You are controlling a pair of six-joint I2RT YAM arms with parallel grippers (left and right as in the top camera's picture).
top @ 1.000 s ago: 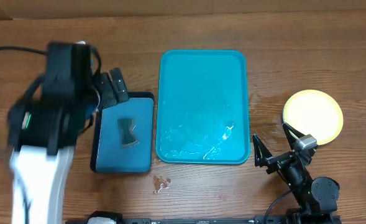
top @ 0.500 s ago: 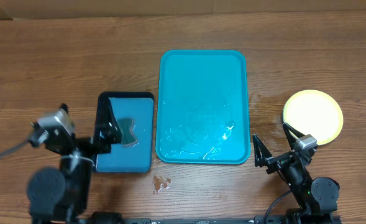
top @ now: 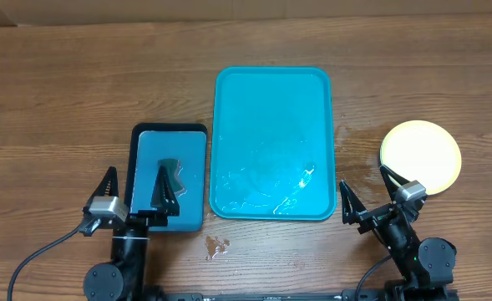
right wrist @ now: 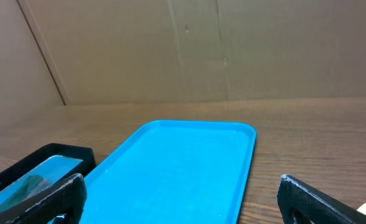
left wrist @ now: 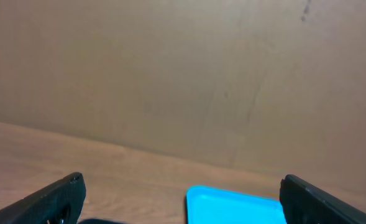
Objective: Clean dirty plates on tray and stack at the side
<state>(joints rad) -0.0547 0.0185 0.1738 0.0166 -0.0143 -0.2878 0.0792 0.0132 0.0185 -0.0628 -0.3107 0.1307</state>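
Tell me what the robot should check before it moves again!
1. Tray has no plates on it: ok, only wet streaks.
2. Plates sit at the side, right of the tray: ok.
3. All three plates in that pile: cannot tell, only the top one shows, with no smears.
4. Left gripper open and empty: ok.
5. Right gripper open and empty: ok.
6. Sponge lies on the small tray: ok.
7. Table dry: not ok, a puddle lies in front of the tray.
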